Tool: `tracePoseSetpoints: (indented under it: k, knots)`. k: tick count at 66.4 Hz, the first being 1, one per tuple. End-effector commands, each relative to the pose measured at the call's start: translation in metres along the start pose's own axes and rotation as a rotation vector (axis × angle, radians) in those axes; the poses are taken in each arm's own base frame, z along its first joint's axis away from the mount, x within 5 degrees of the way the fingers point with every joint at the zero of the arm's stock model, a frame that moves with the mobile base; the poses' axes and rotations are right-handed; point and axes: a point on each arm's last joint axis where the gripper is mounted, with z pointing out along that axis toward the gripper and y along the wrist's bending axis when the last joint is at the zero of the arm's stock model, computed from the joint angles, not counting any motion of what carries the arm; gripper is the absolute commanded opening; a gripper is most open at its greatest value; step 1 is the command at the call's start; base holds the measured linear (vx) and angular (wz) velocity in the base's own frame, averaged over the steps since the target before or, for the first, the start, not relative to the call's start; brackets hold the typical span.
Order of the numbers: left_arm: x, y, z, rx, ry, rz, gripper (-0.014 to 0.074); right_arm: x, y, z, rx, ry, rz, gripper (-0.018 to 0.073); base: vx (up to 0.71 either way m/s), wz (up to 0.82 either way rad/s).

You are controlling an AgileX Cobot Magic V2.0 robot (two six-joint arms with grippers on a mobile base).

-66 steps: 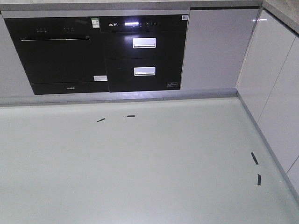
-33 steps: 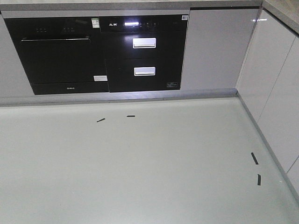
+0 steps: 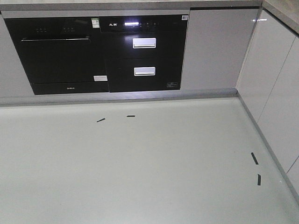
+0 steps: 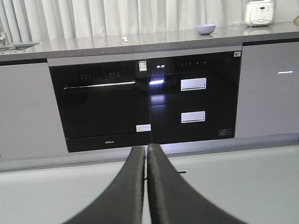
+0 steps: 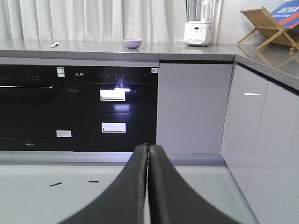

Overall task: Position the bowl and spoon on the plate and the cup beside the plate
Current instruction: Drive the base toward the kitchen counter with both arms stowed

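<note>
Bowl point(image 4: 205, 29) up on the grey countertop point(image 4: 140, 44), back from its front edge, spoon point(image 4: 124, 39) well apart to the left. Probably light, stiff, slick plastic, so best pinched at the rim. No plate or cup in view. Left gripper point(image 4: 146, 148) and right gripper point(image 5: 148, 147) pressed closed, empty. Open floor point(image 3: 140, 163) ahead, cabinets point(image 3: 275, 93) hemming the right.

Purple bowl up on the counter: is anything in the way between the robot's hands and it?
Nothing visible blocks it. The small lavender plastic bowl sits in the open on the grey countertop; only pale floor lies ahead of the shut right hand and left hand.
</note>
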Motion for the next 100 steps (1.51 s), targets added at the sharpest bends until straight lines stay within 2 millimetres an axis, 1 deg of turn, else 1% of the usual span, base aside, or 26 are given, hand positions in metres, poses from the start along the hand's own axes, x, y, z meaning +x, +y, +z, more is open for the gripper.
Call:
tracePoseSetpoints:
  k: [1, 100]
  knots:
    - [-0.0089, -0.0008, -0.0011, 0.009, -0.079, -0.013, -0.0006, -0.0061, 0.0001, -0.0009, -0.001, -0.080, -0.004, -0.0003, 0.00, 0.00]
    - [-0.0089, -0.0008, -0.0011, 0.009, -0.079, -0.013, -0.0006, -0.0061, 0.0001, -0.0009, -0.001, -0.080, -0.004, -0.0003, 0.01, 0.01]
